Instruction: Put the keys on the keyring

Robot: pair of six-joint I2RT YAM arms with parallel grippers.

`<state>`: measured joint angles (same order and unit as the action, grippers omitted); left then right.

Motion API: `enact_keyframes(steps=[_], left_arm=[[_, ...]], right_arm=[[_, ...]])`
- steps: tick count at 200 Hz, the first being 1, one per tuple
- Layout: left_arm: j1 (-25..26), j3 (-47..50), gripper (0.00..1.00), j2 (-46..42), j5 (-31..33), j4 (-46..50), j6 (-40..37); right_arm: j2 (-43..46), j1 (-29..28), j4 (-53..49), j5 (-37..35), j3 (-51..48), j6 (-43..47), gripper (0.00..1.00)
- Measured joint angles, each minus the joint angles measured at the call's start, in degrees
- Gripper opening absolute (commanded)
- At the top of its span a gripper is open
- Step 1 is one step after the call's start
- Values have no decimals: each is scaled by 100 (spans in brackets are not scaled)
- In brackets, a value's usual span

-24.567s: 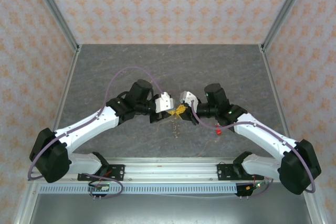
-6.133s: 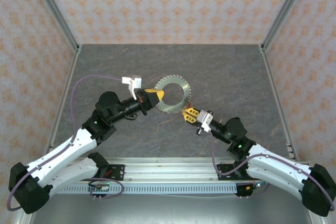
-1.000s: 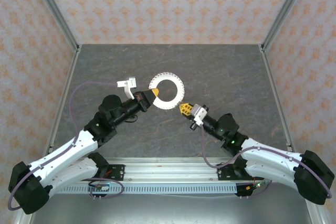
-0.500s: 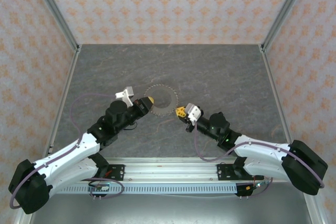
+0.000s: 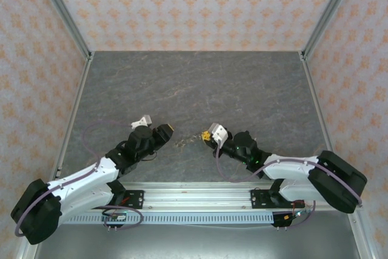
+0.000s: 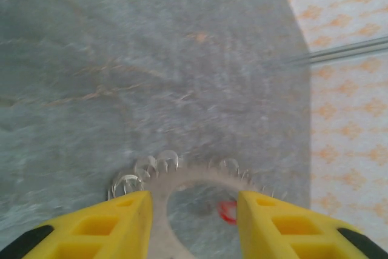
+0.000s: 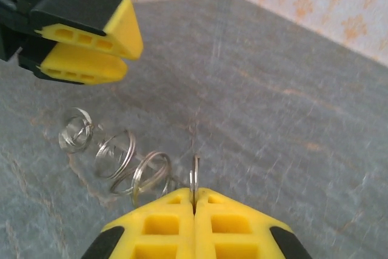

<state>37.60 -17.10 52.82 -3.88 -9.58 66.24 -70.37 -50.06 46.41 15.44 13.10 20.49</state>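
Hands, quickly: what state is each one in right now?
Left hand: open, the ring between its fingers.
Right hand: closed on the ring's edge.

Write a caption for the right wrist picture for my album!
Right gripper pinching a thin metal ring, small wire rings trailing across the grey table.

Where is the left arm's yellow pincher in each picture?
Top external: the left gripper sits low, left of centre.
Left wrist: its yellow fingers sit in the bottom corners.
Right wrist: the left gripper is at top left, pointing right.
Shared landmark: the silvery keyring just beyond its tips.
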Motion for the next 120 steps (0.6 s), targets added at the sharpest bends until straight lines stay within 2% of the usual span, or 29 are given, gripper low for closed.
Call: enact_keyframes(steps=[26,53,87,120], left_arm=[[181,260,43,96,92,24,61],[330,269,51,-13,216,184,-105],[363,70,63,-531,337,601,-789],[367,-144,71,-1040,476,774,-1596]], right_arm=[[-463,0,133,-13,-243,-144,0],[-603,0,188,-50,-348,-251,0],[-525,7,201,22,-293,-146,0],[-264,-13,-216,39,-57,442,0]])
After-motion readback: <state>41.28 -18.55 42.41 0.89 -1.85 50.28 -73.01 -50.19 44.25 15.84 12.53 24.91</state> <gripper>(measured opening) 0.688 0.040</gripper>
